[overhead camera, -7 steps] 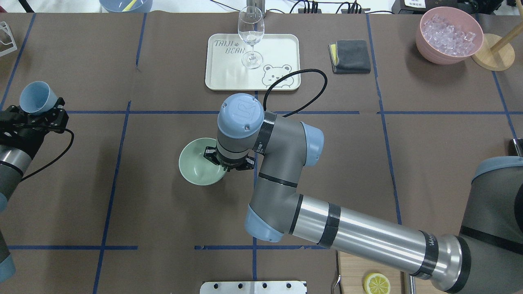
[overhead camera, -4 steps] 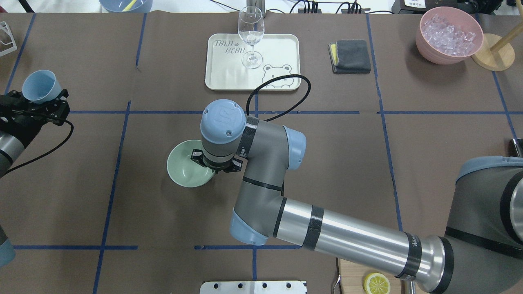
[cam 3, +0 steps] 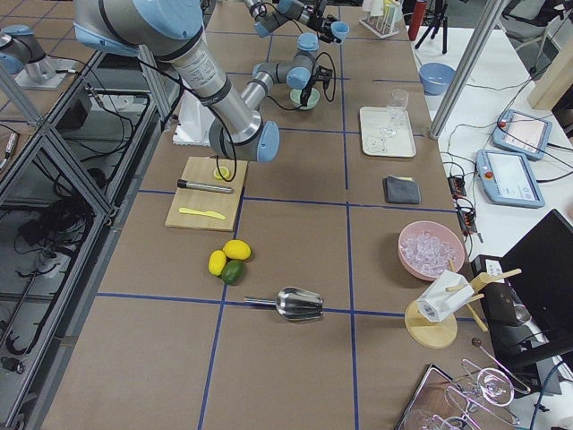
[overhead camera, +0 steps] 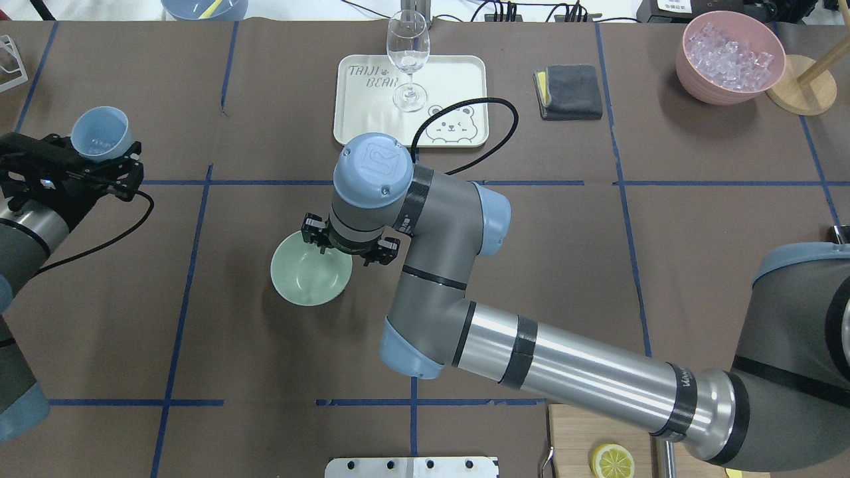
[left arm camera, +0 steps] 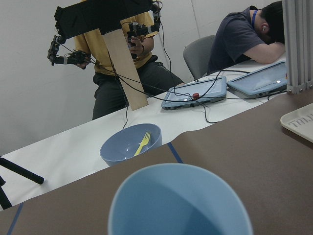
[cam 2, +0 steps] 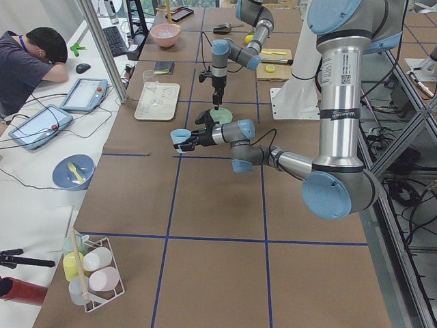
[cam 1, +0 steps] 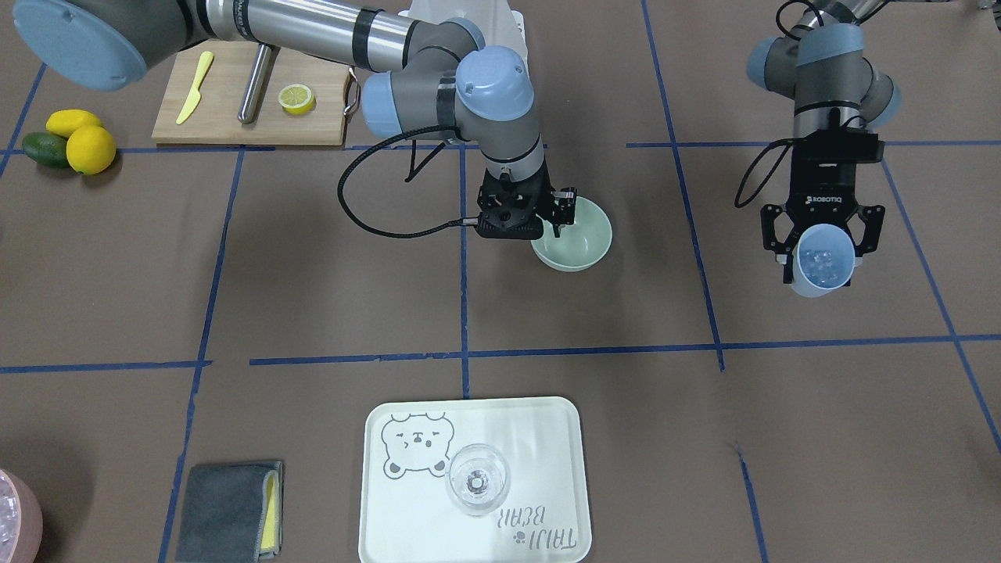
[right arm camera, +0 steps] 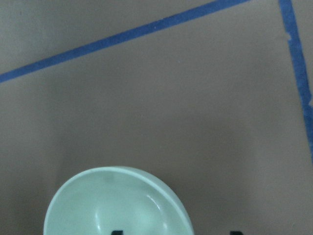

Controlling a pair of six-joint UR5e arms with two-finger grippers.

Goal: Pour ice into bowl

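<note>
Two grippers hang over the brown table. The left gripper has its fingers closed on a light blue cup, one finger against each side of the wall, and holds it mouth up in the air. The ice lies in the bottom of that cup as a few clear chunks. Cup and ice are well apart from the bowl, out toward the robot's left end of the table.

The pale green bowl stands on the table near its middle, on the robot's side of a blue tape line. The right gripper points straight down at the bowl's rim on the robot's right side. In the right wrist view its two fingertips show as dark tips set well apart, one over the inside of the bowl and the other over the table outside it. The jaws straddle the rim with a gap and grip nothing. Whether either tip touches the rim cannot be told.
</note>
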